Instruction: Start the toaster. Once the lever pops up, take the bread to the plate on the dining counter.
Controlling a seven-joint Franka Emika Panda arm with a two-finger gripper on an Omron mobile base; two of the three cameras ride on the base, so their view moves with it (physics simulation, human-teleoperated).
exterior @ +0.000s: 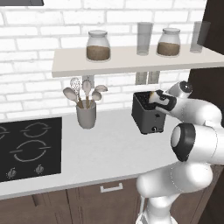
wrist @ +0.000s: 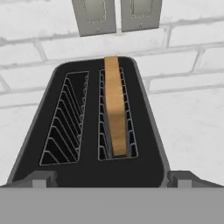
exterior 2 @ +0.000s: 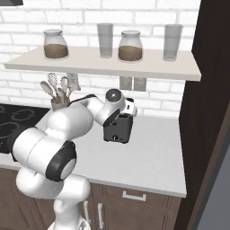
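Note:
The dark toaster (exterior: pixel 146 117) stands on the grey-white worktop against the brick wall, also seen from the right (exterior 2: pixel 117 129). In the hand view I look down on the toaster's top (wrist: pixel 87 175). The bread (wrist: pixel 116 111) stands on edge in the right slot, and the left slot is empty. My gripper (wrist: pixel 112 180) hovers just above the toaster's near edge, open, with a fingertip (wrist: pixel 41 178) low on each side and nothing between them. In the base views my hand (exterior: pixel 161 101) sits over the toaster's top. The plate and the dining counter are out of view.
A grey pot of utensils (exterior: pixel 86 114) stands left of the toaster, and a black hob (exterior: pixel 28 146) lies further left. A shelf (exterior: pixel 131 61) with jars and glasses hangs overhead. Two wall sockets (wrist: pixel 116 15) sit behind the toaster. A dark tall cabinet (exterior 2: pixel 211 112) closes the right side.

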